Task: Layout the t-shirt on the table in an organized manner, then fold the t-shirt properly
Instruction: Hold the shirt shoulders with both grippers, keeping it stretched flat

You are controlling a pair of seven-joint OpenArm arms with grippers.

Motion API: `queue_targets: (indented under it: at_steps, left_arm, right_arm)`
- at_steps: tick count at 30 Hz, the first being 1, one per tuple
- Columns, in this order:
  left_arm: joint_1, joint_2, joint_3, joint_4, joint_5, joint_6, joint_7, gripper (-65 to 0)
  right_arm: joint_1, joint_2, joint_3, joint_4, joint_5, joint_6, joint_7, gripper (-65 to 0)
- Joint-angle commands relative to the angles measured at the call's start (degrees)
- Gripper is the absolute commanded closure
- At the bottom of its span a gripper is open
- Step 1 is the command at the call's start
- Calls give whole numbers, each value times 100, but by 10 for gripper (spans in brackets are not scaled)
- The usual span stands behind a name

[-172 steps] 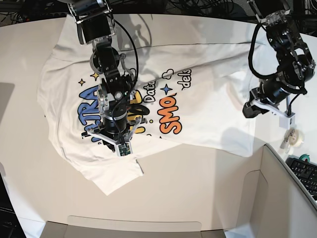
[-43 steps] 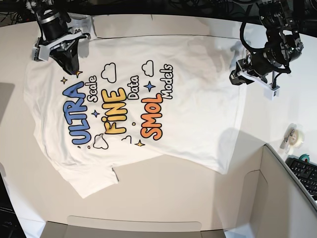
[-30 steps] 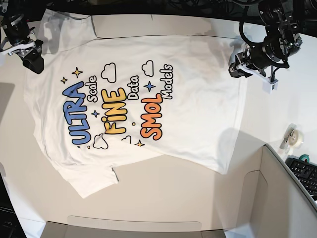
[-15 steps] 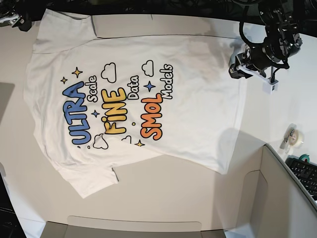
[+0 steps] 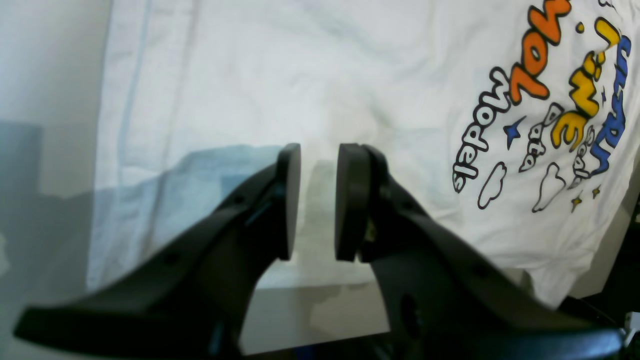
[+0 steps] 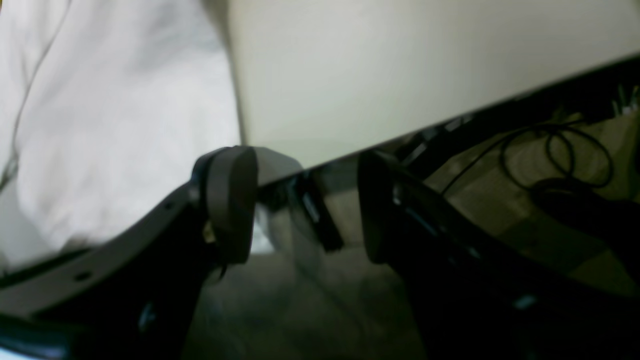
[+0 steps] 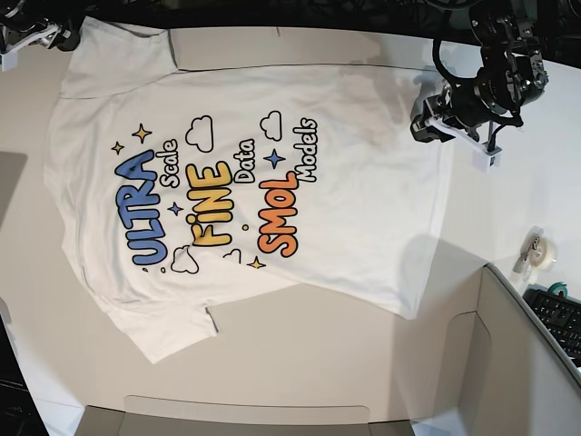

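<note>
The white t-shirt (image 7: 363, 191) lies spread flat on the table (image 7: 318, 363) with its print of blue, yellow and orange letters facing up. My left gripper (image 7: 425, 123) hovers over the shirt's hem at the right. In the left wrist view its pads (image 5: 290, 200) stand a narrow gap apart with nothing between them, and the t-shirt (image 5: 300, 75) lies below. My right gripper (image 7: 41, 36) is at the far top-left corner beside the sleeve. It (image 6: 305, 200) is wide open and empty over the table's (image 6: 350, 75) back edge, with the t-shirt (image 6: 100, 125) to its right.
A roll of tape (image 7: 537, 252) and a keyboard (image 7: 558, 318) sit at the right, next to a grey box-like panel (image 7: 517, 363). Another grey panel (image 7: 245, 413) lies along the front edge. Cables (image 6: 555, 160) hang beyond the table's back edge.
My right gripper has left the sleeve, moved up to the far top-left corner and opened wider. The left gripper has shifted slightly left over the hem. The shirt has been pulled flatter.
</note>
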Motion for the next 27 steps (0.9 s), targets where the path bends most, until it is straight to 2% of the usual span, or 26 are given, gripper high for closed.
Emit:
queue_targets:
  at_steps: [1,6,15,22,27]
  left_arm:
    - [-20,-47,-30,87,-53,-17,-11,-132]
    - [-20,-47,-30,87,-53,-17,-11,-132]
    - [-20,-47,-30,87,-53,-17,-11,-132]
    - [-11,-47,-30,87,-53,-17,-11,-132]
    - [77,-55,-30,87,-53,-17,-11,-132]
  right_arm:
    - [-17,113,17,326,775,183,459,-303]
    - [-316,121,26,722,1136,148,459,-303]
    - [-421,78,290,537,1250,174,459,-303]
    - [1,113,264,-430,1197,174,468,-303]
    - [264,34,246,-536,679,183,468,-303]
